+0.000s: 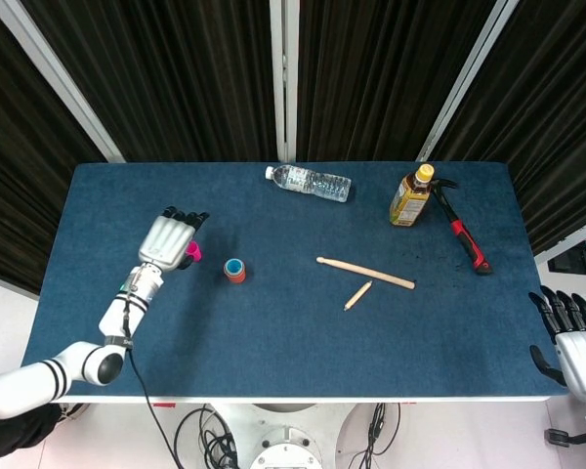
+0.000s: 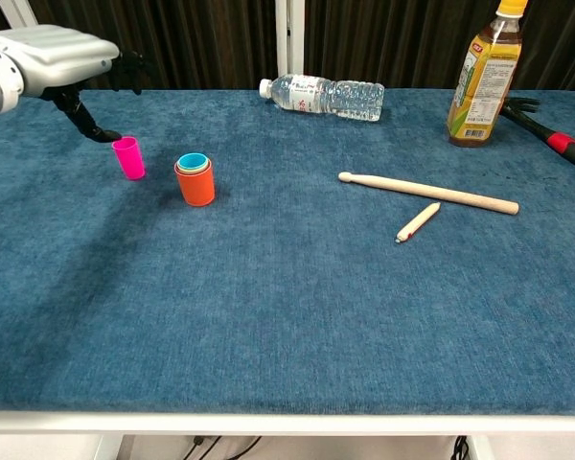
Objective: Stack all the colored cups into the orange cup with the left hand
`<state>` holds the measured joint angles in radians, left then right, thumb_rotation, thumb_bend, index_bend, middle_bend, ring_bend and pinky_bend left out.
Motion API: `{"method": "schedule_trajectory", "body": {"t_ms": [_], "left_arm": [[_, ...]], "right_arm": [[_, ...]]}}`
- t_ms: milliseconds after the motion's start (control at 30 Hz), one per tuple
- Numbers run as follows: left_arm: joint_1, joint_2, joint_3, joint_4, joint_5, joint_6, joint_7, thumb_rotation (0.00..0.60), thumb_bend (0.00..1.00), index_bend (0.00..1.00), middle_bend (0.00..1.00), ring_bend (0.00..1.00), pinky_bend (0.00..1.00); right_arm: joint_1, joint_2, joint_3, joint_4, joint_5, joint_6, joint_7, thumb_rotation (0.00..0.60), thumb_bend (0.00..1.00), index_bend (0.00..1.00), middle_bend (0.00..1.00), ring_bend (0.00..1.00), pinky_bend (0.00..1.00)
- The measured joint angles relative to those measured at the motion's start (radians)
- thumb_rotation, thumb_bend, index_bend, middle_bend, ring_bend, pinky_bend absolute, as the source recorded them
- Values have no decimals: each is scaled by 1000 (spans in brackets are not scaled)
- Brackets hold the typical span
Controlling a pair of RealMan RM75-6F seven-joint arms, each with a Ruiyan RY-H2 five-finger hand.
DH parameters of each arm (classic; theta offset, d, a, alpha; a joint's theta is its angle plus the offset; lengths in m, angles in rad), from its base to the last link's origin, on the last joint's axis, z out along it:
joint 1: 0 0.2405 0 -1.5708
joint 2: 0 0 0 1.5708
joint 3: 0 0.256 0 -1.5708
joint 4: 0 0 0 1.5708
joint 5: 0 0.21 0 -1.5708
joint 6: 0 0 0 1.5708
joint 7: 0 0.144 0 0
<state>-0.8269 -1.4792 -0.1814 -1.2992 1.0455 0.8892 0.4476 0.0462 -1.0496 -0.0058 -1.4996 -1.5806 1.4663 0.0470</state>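
While the blue cup (image 2: 193,162) sits nested inside the orange cup (image 2: 196,184) near the left middle of the worktop (image 2: 297,307), the pink cup (image 2: 128,157) stands upright just beside them, apart from the stack, and is the one left to move. It looks like thin, stiff plastic: very light, smooth and likely slippery, easy to tip with a careless nudge. A gentle pinch across the rim or upper wall, thumb against a finger, should suit it best. The left hand (image 1: 166,242) hovers above the pink cup, fingers apart and holding nothing, one dark fingertip close to the rim. The right hand (image 1: 573,337) waits empty, fingers apart, off the worktop's right edge.
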Motion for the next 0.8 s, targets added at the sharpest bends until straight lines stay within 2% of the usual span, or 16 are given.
{"method": "schedule_trajectory", "body": {"t_ms": [267, 800], "left_arm": [[-5, -41, 18, 107, -5, -84, -82, 600, 241, 229, 266, 279, 214], [-9, -105, 35, 210, 96, -80, -185, 600, 261, 331, 355, 359, 290]], "right_arm": [[7, 14, 0, -47, -7, -3, -44, 600, 327, 0, 0, 0, 0], [5, 26, -2, -48, 8, -11, -17, 600, 327, 0, 0, 0, 0]]}}
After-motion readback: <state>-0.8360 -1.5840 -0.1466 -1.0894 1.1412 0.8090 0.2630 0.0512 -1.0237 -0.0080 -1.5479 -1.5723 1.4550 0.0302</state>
